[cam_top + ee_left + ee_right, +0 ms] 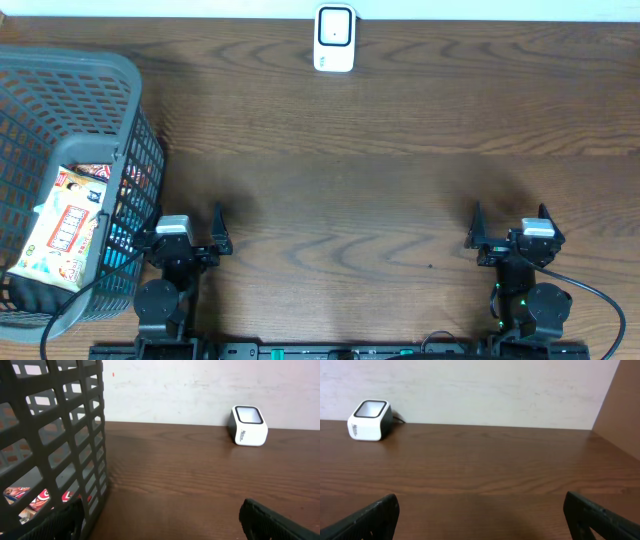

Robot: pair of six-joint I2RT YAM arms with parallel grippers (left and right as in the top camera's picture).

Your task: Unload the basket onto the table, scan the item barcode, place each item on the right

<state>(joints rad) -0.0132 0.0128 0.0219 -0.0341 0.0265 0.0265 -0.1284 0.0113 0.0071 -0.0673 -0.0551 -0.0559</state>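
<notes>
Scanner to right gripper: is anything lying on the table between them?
Nothing. Only the bare table lies between the scanner and the open right gripper. Both the overhead and right wrist views show it.

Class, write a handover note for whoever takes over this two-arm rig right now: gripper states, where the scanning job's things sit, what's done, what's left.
Left gripper: open, empty, beside the grey plastic lattice basket.
Right gripper: open, empty, well above the brown wooden table.
Colourful printed snack packet: lying in the basket, untouched.
White box-shaped barcode scanner with black window: at the table's far edge, near the middle.
Done: nothing yet.
Left: lift the packet out and show its barcode to the scanner.
</notes>
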